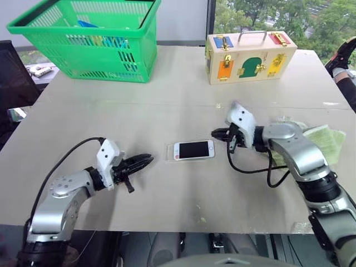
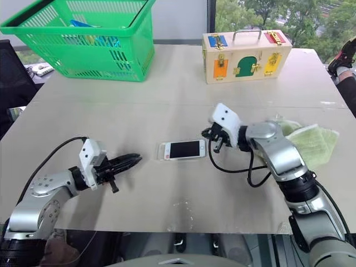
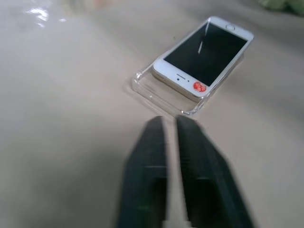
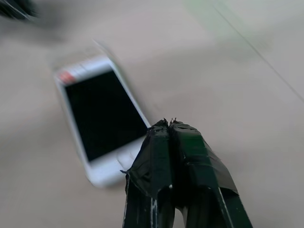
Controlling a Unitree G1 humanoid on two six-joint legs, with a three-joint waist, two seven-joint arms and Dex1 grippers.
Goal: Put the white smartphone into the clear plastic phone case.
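Observation:
The white smartphone lies screen up in the middle of the table, resting on top of the clear plastic phone case, not yet seated in it. The case's bare end sticks out toward my left gripper, as the left wrist view shows: phone, case rim. My left gripper is shut and empty, just left of the case and pointing at it. My right gripper is also shut and empty, hovering just right of the phone's other end. In the right wrist view its joined fingers sit beside the phone.
A green basket stands at the back left and a wooden latch box at the back right. A pale green cloth lies under my right forearm. The table's front edge runs close below both arms.

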